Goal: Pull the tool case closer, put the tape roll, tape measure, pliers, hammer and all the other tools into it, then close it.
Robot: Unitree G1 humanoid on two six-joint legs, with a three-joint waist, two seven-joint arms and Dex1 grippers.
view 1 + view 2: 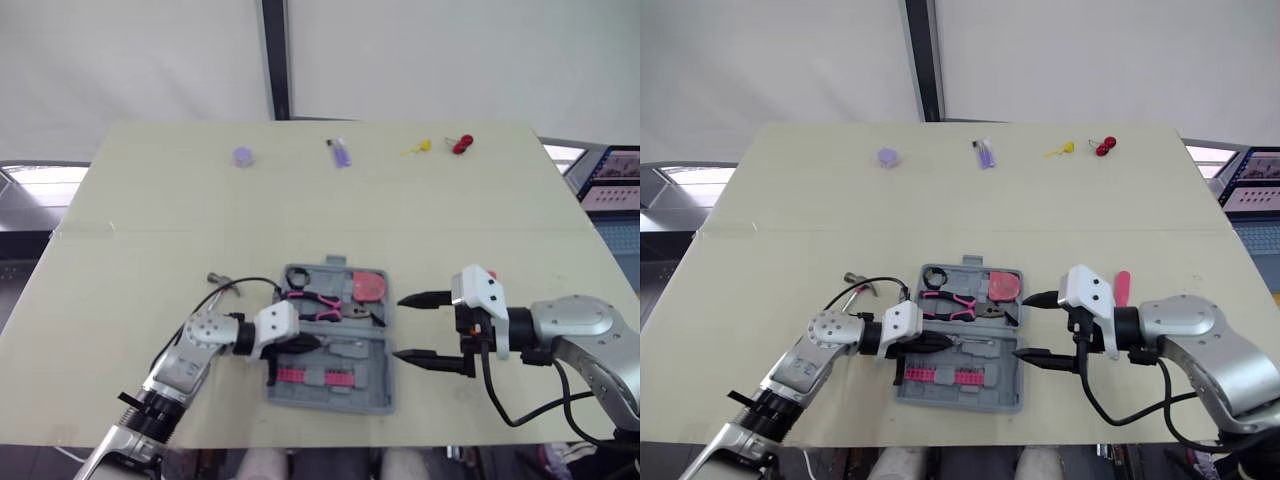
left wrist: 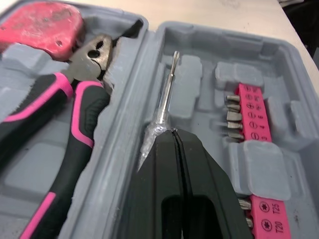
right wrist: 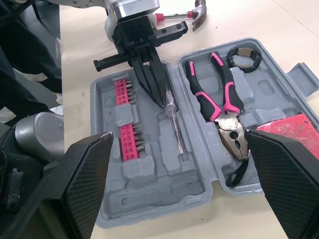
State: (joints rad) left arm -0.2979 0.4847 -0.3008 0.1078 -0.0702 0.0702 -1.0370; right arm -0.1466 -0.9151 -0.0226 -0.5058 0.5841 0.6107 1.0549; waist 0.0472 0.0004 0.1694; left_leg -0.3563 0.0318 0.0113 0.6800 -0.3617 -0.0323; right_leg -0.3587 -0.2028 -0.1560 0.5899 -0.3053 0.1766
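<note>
Now the left jaws, clenched shut, are touching the screwdriver (image 3: 174, 122) in its groove in the open tool case (image 1: 375, 400) on the counter (image 1: 150, 200). Pressing straight down should seat it. The right jaws are hanging released beside the case. Lying inside are one pliers (image 3: 219, 99), one tape roll (image 3: 244, 57), one tape measure (image 1: 367, 286) and two bit strips (image 3: 124, 114). One hammer (image 1: 222, 281) is waiting outside.

I'm looking at a grey moulded plastic tool case (image 3: 149, 209) on the pale cream worktop (image 1: 150, 200). My left end effector (image 3: 162, 103) is black-fingered with a white housing. At its tip is a clear-handled steel screwdriver (image 3: 175, 130), and beside it are pink bit strips (image 3: 130, 142) printed in black. Just beyond it are pink-and-black-handled pliers (image 3: 219, 97). Nearer my right end effector (image 1: 400, 327), black with a fine woven texture, is a red tape measure (image 1: 368, 286).
</note>
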